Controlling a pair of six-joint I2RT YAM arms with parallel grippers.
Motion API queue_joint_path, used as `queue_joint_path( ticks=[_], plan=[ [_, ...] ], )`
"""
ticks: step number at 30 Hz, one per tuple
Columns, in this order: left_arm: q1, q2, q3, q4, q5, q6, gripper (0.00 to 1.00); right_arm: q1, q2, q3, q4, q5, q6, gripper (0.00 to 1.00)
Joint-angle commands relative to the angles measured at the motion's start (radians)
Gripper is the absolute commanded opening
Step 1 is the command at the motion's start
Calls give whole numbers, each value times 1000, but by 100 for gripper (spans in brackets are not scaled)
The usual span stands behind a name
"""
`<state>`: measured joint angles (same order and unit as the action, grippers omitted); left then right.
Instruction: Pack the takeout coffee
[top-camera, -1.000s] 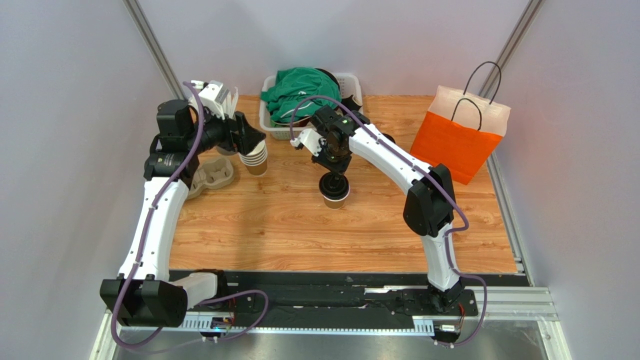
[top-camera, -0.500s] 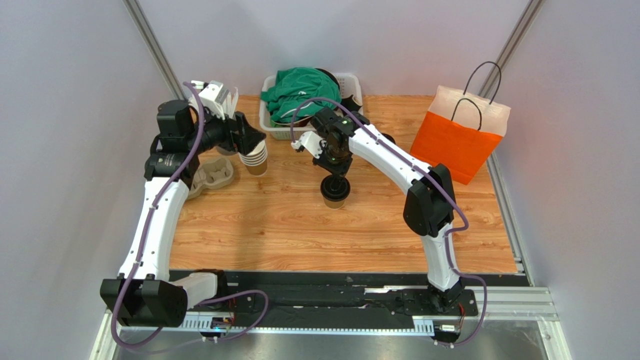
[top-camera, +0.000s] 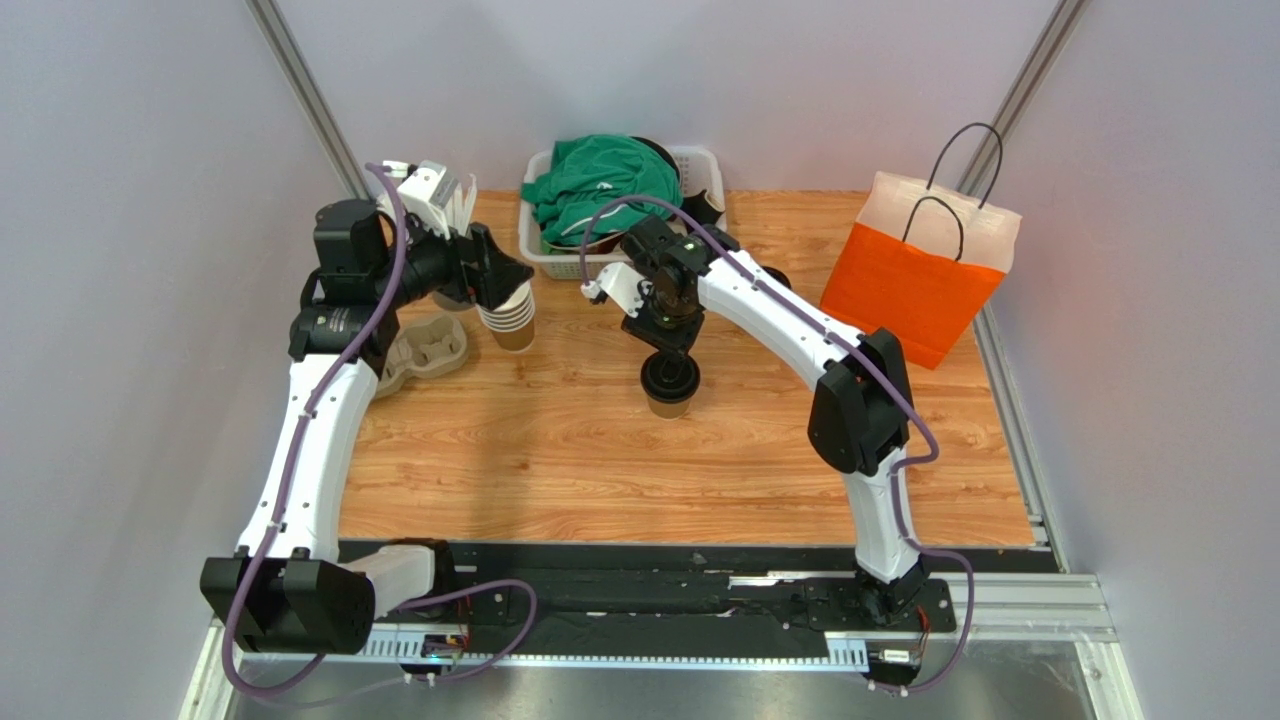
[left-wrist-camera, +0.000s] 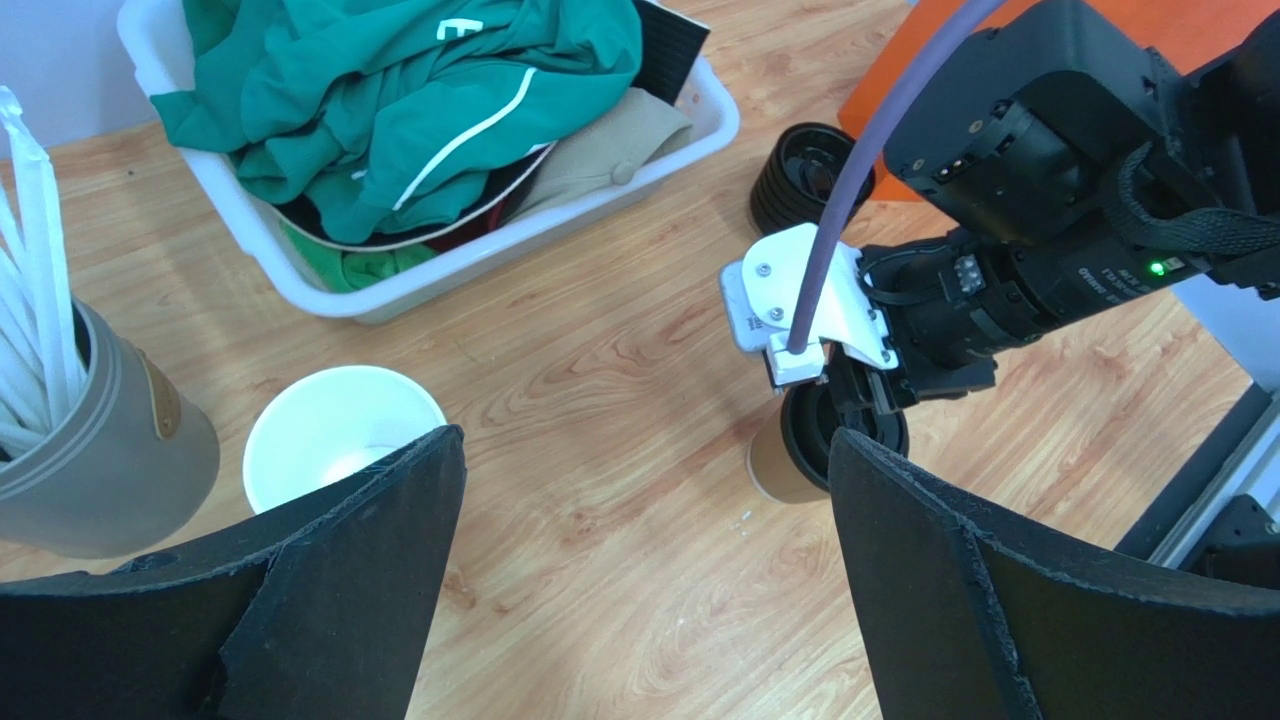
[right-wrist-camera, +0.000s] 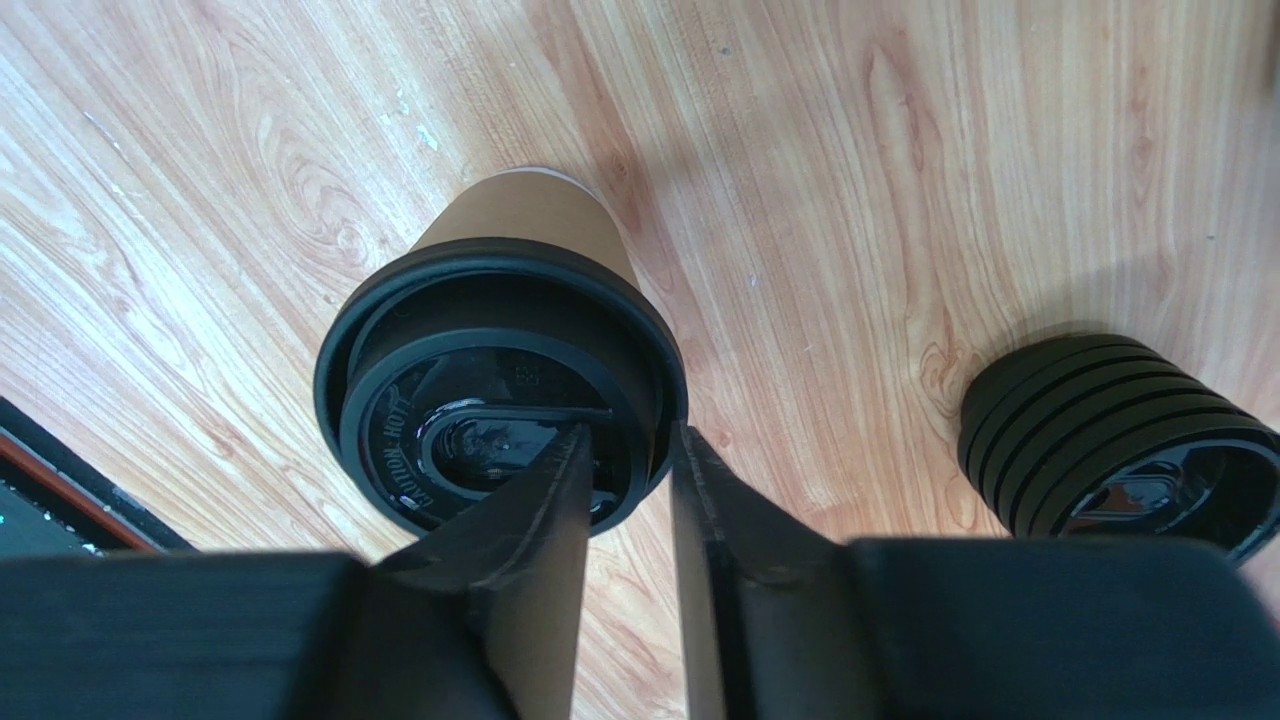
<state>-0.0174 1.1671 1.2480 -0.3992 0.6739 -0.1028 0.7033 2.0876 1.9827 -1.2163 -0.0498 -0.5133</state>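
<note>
While the left gripper hangs spread wide over the cup stack, the right gripper is opening just above the lidded coffee; it stands upright, just nearer than the bin.

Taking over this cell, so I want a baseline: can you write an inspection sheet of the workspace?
Surface: wooden table, no spill seen.
Job's things: takeout coffee upright, lidded, mid-table.
Clutter: cup stack, lid stack, straw holder, cup carrier, clothes bin, orange bag.
Grippers: right gripper jaws opening just above the coffee lid; left gripper jaws open beside cup stack.
Cables: purple cable along each arm, nothing snagged seen.
Surroundings: grey walls; nothing else seen.
</note>
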Motion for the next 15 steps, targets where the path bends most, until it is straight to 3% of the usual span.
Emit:
queue_joint_path(
  ticks=[1, 10, 15],
  plan=[
    [0, 3, -2, 40, 27, -9, 99, 7, -106, 14, 31, 2, -2, 34],
    [-9, 37, 36, 0, 73, -9, 99, -36, -247, 16, 32, -19, 15, 44],
    [-111, 110, 111, -125, 69, 101, 99, -129, -392, -132, 87, -172, 79, 53]
  ],
)
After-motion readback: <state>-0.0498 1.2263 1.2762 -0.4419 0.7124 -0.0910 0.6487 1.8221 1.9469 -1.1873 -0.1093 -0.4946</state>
